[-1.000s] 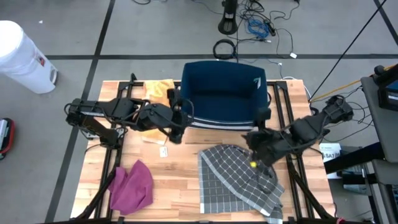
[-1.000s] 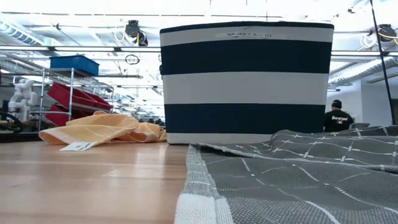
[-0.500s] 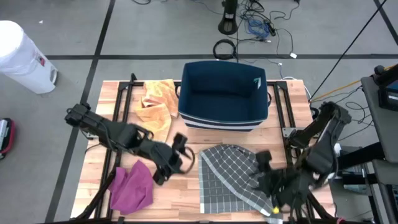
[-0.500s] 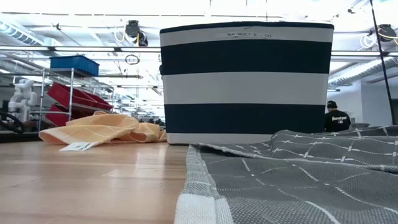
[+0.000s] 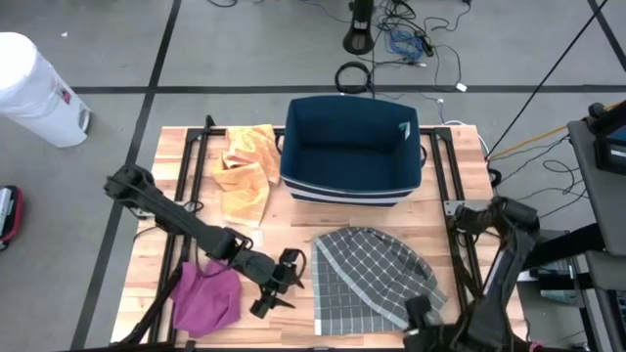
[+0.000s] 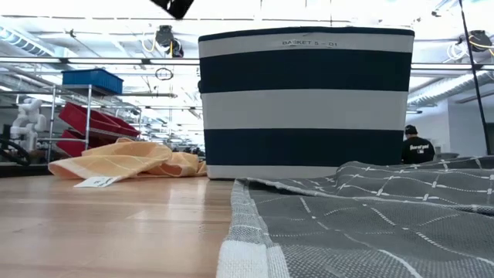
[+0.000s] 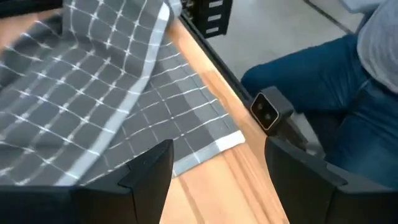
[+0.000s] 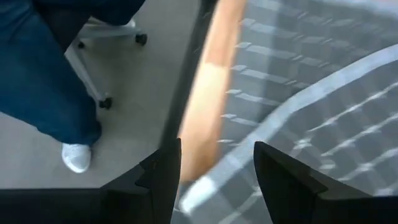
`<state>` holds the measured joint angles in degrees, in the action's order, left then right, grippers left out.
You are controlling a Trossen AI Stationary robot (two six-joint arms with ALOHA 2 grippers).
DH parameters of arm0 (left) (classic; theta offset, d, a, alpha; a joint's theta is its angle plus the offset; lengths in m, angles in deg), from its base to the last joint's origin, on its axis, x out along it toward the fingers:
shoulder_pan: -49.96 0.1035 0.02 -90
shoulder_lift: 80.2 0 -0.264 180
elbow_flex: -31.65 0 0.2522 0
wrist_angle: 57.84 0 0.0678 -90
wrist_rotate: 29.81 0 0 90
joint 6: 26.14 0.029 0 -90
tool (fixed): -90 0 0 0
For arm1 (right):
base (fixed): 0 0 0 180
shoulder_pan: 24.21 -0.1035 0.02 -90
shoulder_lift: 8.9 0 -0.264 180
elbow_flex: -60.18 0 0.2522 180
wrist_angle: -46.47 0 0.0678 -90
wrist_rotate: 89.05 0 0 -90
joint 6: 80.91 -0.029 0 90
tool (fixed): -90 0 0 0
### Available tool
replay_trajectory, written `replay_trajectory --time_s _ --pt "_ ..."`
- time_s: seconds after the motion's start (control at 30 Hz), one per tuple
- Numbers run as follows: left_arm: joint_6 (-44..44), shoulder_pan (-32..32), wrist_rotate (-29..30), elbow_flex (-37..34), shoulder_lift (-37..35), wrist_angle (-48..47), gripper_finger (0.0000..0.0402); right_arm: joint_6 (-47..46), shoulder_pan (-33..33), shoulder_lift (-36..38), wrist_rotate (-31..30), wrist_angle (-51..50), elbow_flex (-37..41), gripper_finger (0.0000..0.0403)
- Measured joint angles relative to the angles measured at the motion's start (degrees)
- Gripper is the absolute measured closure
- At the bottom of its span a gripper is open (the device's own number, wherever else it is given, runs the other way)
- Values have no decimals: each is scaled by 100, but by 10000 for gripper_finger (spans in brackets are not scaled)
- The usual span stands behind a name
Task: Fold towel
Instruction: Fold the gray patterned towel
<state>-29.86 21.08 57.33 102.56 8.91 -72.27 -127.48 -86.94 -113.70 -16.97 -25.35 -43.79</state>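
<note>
The grey checked towel (image 5: 370,279) lies crumpled on the wooden table (image 5: 284,215), one layer lapped over another. My left gripper (image 5: 287,284) hovers open just left of the towel; in the left wrist view (image 7: 217,186) the towel's hemmed corner (image 7: 225,142) lies ahead of the fingers, apart from them. My right gripper (image 5: 419,315) stands open over the towel's near right corner at the table's near edge; in the right wrist view (image 8: 217,180) the hem (image 8: 205,190) shows below and between the fingers. Neither gripper holds anything.
A navy-and-white striped basket (image 5: 352,147) stands at the far middle, with an orange towel (image 5: 245,166) to its left. A magenta cloth (image 5: 207,298) lies at the near left. A person in blue jeans (image 7: 336,93) sits beyond the near edge, beside a chair (image 8: 106,37).
My left gripper has swung from in front of the basket toward the near edge and down, ending beside the towel's left side. My right gripper has swept from over the towel's right part to its near right corner and dropped lower. The towel has stayed put.
</note>
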Motion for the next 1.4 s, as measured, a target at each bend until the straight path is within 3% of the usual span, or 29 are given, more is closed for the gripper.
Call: replay_trajectory --time_s 0.5,0.77,1.07,1.27,1.4 --pt "528 21 -129 -83 1425 1026 143 -785 -204 -1100 209 -281 0 213" --pt "962 98 -119 -83 1669 1403 143 -1054 -76 -1331 289 -520 2 216" --pt "1033 297 -115 -81 1669 1273 143 -1106 252 -1332 316 53 394 262" --pt "1100 292 -115 -81 1669 1208 143 -1444 382 -1332 322 -386 490 279" --pt "1112 292 -115 -81 1669 1172 143 -1449 419 -1332 321 -553 490 312"
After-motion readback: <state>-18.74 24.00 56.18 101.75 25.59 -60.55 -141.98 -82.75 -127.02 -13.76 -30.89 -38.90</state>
